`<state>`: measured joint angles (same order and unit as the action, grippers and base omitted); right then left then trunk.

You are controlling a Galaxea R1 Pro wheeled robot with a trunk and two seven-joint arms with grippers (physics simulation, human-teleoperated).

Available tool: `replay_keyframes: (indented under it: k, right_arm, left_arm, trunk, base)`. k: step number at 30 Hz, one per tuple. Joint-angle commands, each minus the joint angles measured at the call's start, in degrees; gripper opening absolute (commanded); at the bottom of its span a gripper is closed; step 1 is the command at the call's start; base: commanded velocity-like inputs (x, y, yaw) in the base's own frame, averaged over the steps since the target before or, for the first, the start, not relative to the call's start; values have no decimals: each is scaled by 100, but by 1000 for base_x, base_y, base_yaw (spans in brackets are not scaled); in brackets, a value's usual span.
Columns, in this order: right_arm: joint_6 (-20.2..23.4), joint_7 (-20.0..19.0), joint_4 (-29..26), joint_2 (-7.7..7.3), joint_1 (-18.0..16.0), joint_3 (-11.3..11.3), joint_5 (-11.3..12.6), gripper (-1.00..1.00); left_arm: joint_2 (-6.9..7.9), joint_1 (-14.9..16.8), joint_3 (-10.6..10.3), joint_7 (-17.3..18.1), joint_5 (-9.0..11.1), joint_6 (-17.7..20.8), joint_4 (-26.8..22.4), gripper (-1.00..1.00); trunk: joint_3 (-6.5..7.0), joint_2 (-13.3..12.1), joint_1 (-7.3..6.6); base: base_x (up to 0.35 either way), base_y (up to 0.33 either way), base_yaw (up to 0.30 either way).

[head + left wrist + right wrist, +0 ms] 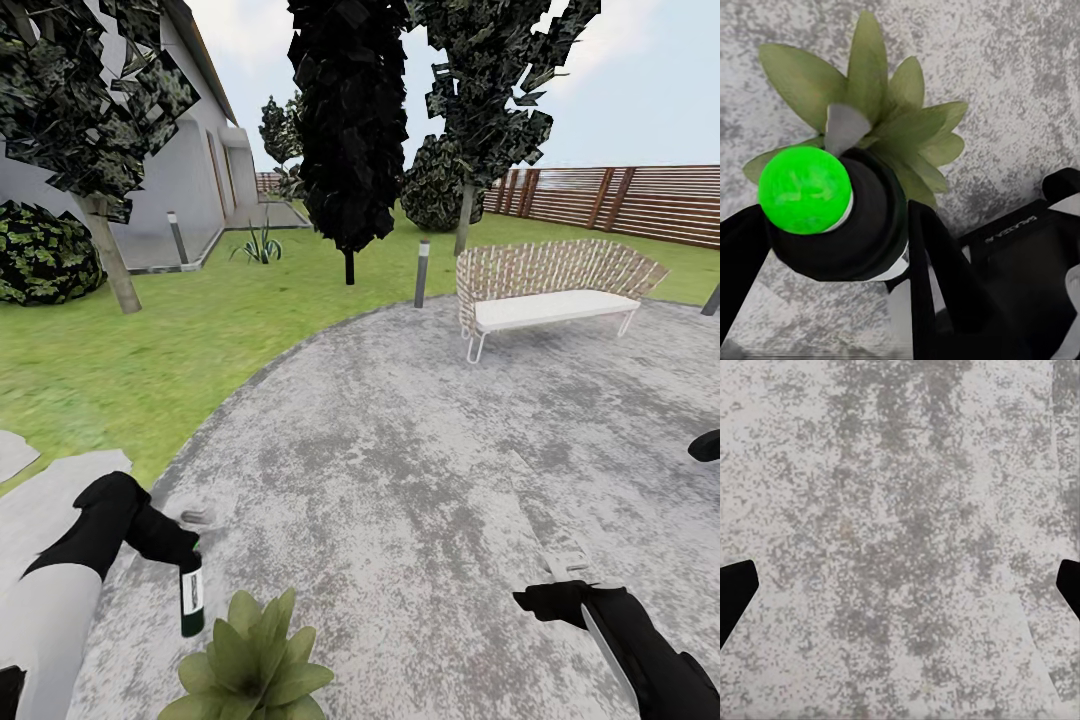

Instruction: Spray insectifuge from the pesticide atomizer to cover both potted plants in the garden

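My left gripper is shut on the pesticide atomizer, a dark-green bottle with a white label strip that hangs upright with its bright green spray head on top. Just beside and below the bottle, a potted plant with pointed green leaves sits on the gravel patio at the view's lower edge. In the left wrist view the atomizer sits between the black fingers, directly over the plant. My right gripper hangs open over bare gravel, its fingertips wide apart.
A white wicker bench stands at the patio's far side beside a short grey bollard. Lawn, dark trees, a round bush, a striped-leaf plant, the house and a brown slatted fence surround it. A stepping stone lies left.
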<state>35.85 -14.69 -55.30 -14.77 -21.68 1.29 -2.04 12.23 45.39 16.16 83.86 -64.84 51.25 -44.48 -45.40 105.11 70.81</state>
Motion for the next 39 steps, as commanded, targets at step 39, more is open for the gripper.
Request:
replay_keyframes:
  k: [39]
  right_arm:
    - [37,-34,-9,-26,-2,12,-34,100]
  left_arm:
    - [-7,5,-7,79,-863,73,1820,-100]
  trunk:
    - [-99,3,-1]
  base:
    - [0,0,0]
